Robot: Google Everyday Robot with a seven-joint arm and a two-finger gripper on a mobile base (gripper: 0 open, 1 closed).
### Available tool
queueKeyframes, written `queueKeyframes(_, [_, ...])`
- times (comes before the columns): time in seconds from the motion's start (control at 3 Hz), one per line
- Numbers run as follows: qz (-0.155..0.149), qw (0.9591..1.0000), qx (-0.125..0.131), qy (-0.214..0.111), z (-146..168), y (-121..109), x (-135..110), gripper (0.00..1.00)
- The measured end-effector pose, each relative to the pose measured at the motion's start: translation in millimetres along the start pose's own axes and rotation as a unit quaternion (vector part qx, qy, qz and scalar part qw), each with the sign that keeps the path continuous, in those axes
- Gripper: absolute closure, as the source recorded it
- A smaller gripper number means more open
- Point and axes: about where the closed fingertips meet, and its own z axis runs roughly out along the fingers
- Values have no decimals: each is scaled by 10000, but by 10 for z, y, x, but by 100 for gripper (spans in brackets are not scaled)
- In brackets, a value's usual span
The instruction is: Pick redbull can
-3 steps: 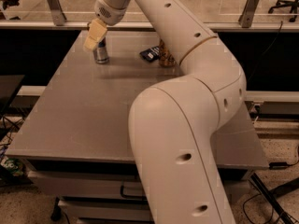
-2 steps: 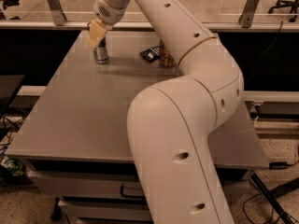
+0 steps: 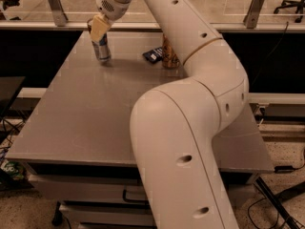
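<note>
The redbull can, slim and silver with blue panels, is at the far left of the grey table. It leans a little, with its top to the left. My gripper reaches down from above and is closing around the can's upper part. One cream finger covers the can's top. The can's base is at the table surface or just above it; I cannot tell which.
A wider gold-orange can stands to the right of the redbull can, partly behind my arm. A small dark flat packet lies beside it. A railing with posts runs behind the table's far edge.
My gripper has risen slightly with the can between its fingers, and the can now leans more and sits a little higher in view.
</note>
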Motion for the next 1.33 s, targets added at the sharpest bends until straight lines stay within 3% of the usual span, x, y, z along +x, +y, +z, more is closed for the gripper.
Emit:
queueKeyframes(0.33, [-324, 9994, -93, -54, -396, 133, -75, 100])
queueKeyframes(1.0, [-932, 9951, -273, -200, -802, 378, -243, 100])
queueKeyframes(1.33, [-932, 9951, -273, -200, -802, 378, -243, 100])
